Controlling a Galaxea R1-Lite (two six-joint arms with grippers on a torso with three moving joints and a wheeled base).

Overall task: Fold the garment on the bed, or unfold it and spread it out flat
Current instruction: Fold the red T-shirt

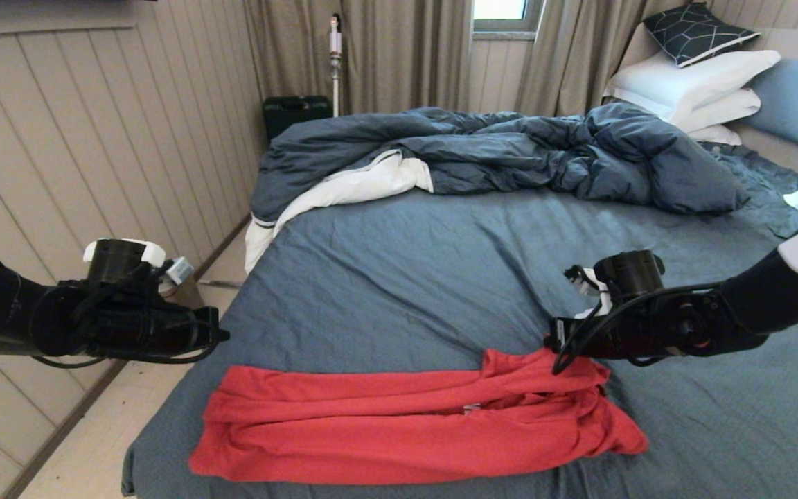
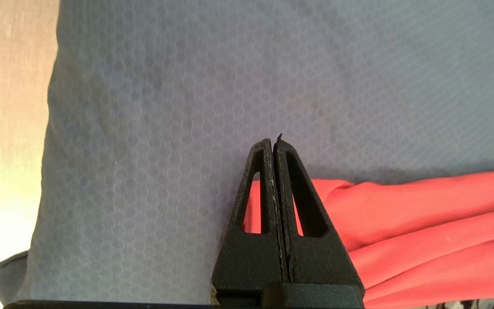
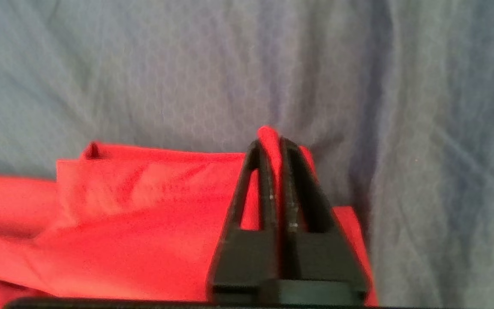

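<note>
Red garment (image 1: 399, 423) lies in a long folded strip near the bed's (image 1: 440, 277) front edge. R gripper (image 3: 275, 141) pinches its far right corner, prob. to pull a fold over. L gripper (image 2: 274, 146) closed on nothing, hovering by the left end.

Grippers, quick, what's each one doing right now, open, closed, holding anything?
Left gripper: closed, empty, above the bed beside the garment.
Right gripper: closed on a fold of the garment.
</note>
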